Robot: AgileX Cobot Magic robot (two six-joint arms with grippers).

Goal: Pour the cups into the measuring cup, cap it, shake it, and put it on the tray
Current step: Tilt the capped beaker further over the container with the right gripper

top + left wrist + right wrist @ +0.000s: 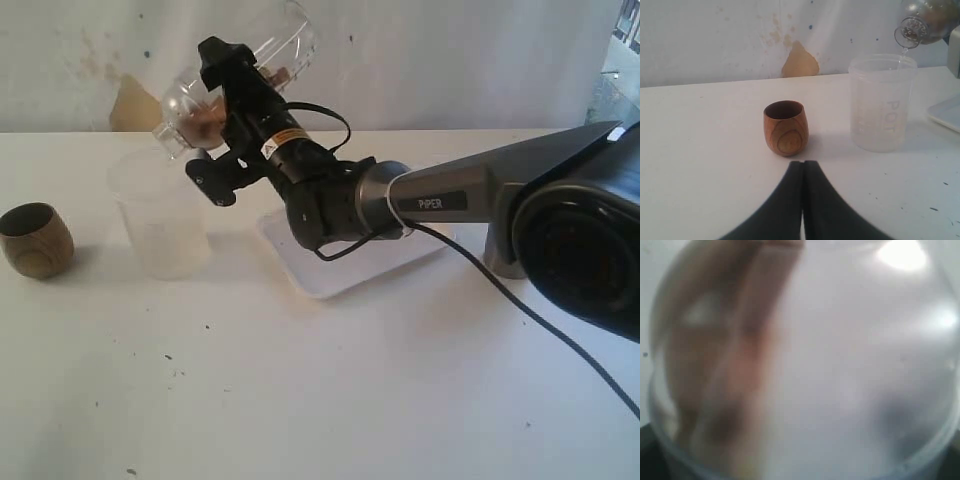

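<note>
You appear not yet at capping: right gripper point(210, 115) clamps the tilted clear vessel point(285, 45), dribbling into the frosted cup point(160, 225); left gripper point(803, 167) closed, empty; next, level it.

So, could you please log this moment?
right gripper holding clear vessel tilted over frosted cup | left gripper shut | wooden cup upright

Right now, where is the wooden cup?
In the exterior view the wooden cup stands upright at far left, beside the frosted cup, not touching it.
</note>
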